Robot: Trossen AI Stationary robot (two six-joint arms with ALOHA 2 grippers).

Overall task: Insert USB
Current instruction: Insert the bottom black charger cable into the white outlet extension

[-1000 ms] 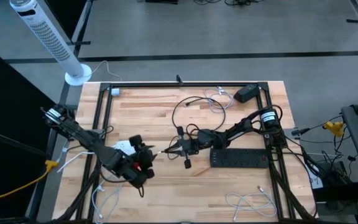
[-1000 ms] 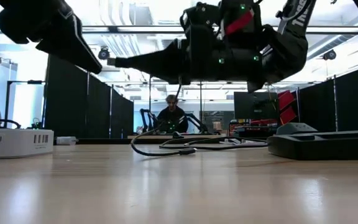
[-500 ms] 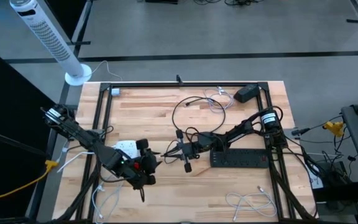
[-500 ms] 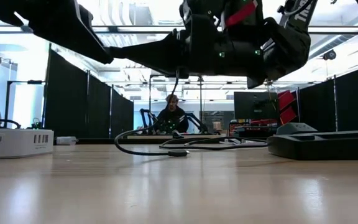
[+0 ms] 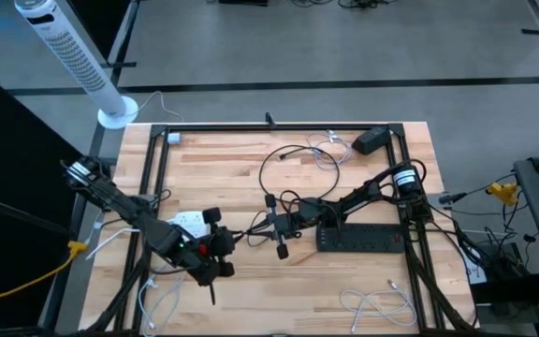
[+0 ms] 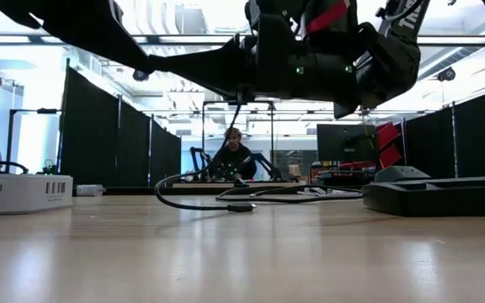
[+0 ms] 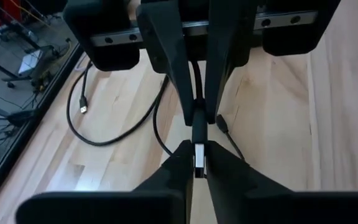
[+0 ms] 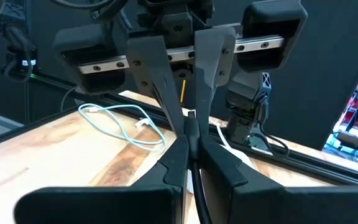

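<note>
Fingers of my left gripper (image 7: 195, 163) and right gripper (image 8: 190, 138) both clamp the USB plug (image 7: 199, 157) at frame centre, above the bench (image 5: 232, 168).

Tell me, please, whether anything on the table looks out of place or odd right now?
Nothing looks damaged or spilled. Loose cables sprawl untidily over the table. Both grippers, left and right, pinch the same black USB cable in mid-air.

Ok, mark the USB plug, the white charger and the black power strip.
USB plug (image 7: 199, 159): left wrist view, its metal tip between both grippers' fingers.
White charger (image 6: 17, 192): low view, its front face beside the ports.
Power strip (image 5: 361, 239): high view, middle of its top.
</note>
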